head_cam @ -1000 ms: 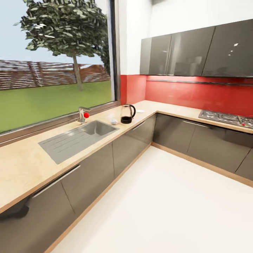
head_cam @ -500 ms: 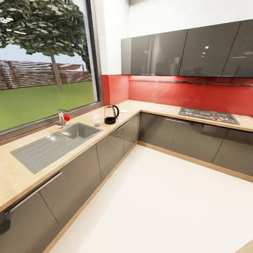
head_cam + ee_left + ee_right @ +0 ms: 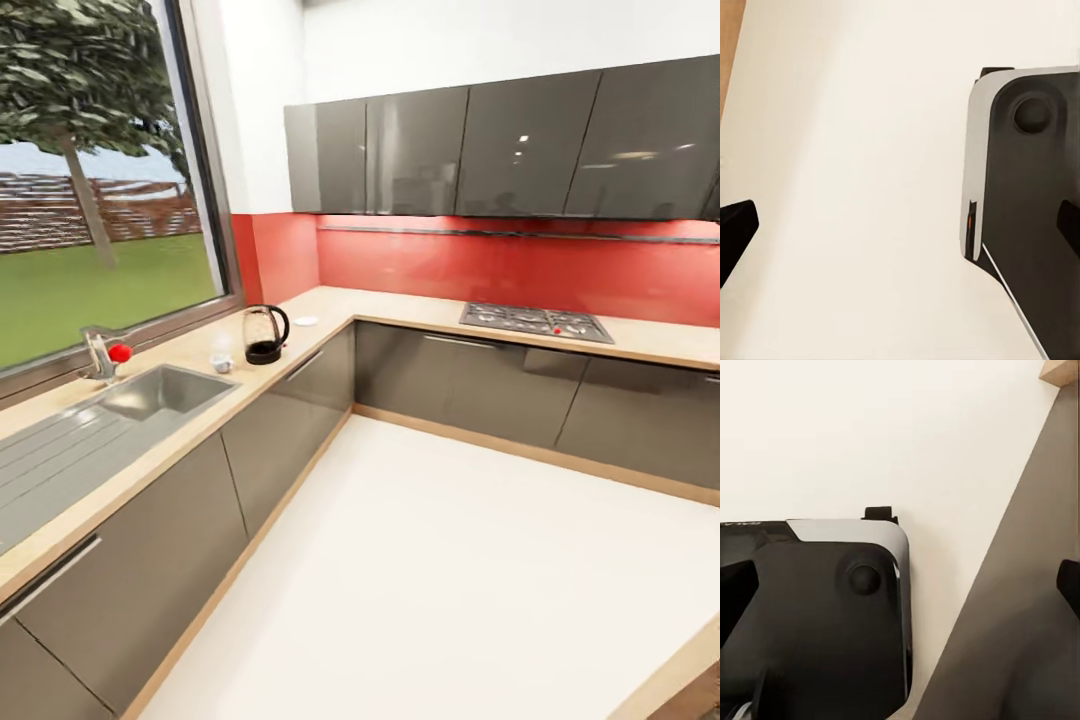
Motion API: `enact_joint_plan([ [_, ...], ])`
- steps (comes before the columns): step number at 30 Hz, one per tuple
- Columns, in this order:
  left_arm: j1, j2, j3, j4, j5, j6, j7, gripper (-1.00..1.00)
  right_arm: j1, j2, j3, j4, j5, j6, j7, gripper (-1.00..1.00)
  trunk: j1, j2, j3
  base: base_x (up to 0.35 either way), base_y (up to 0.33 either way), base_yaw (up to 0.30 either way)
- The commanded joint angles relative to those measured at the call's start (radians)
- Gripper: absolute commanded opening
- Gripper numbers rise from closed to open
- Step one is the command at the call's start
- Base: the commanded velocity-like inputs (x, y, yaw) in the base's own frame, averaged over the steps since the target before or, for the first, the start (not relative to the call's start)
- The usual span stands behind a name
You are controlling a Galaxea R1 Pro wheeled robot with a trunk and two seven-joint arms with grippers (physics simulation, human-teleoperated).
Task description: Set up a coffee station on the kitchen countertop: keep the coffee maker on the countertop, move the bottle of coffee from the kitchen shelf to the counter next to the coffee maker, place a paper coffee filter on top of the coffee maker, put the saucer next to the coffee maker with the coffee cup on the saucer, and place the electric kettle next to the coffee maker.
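— What's on the kitchen countertop?
— The electric kettle, just past the sink. The coffee cup stands between them; the saucer lies beyond the kettle, toward the red-walled corner.
— And the grippers?
— Left gripper and right gripper spread wide, empty, above pale floor.

The kitchen countertop runs along the left under the window, turns at the far corner and continues right along the back wall. The sink is set into its left stretch, with the tap behind it. Farther along stand the coffee cup, then the electric kettle, with the saucer beyond near the corner. The hob sits in the back stretch, below the wall cabinets.
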Motion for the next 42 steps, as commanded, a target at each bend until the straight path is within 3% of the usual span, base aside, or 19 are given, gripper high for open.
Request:
enact_joint_plan([
  [1,-0.001,0.000,0.009,0.002,-0.010,-0.005,-0.001,1.00,-0.001,0.000,-0.006,0.001,0.003,-0.004,0.004,1.00,0.001,-0.002,-0.002,0.329,0.000,-0.203],
  [8,-0.001,0.000,0.009,0.001,-0.010,-0.005,-0.001,1.00,-0.001,0.007,0.000,0.003,0.013,-0.002,0.002,1.00,0.001,-0.002,-0.002,0.333,0.000,-0.052],
  [14,-0.001,0.000,0.009,0.001,-0.010,-0.005,-0.001,1.00,0.011,-0.006,0.006,0.006,0.019,0.001,0.001,1.00,0.001,-0.002,-0.002,0.334,0.000,-0.003],
  [19,-0.001,0.000,0.009,0.000,-0.011,-0.005,0.000,1.00,0.068,-0.003,0.045,0.006,0.051,0.000,0.003,1.00,0.001,-0.002,-0.002,0.334,0.000,0.000],
  [24,-0.002,-0.009,0.007,-0.002,-0.012,-0.004,0.000,1.00,0.083,0.003,0.063,0.004,0.075,-0.002,0.002,1.00,0.001,-0.002,-0.002,0.334,0.000,0.000],
  [42,-0.003,-0.020,0.007,-0.001,-0.012,-0.003,-0.002,1.00,0.085,0.007,0.058,-0.001,0.069,-0.002,0.004,1.00,0.001,-0.002,-0.002,0.328,-0.041,0.000],
])
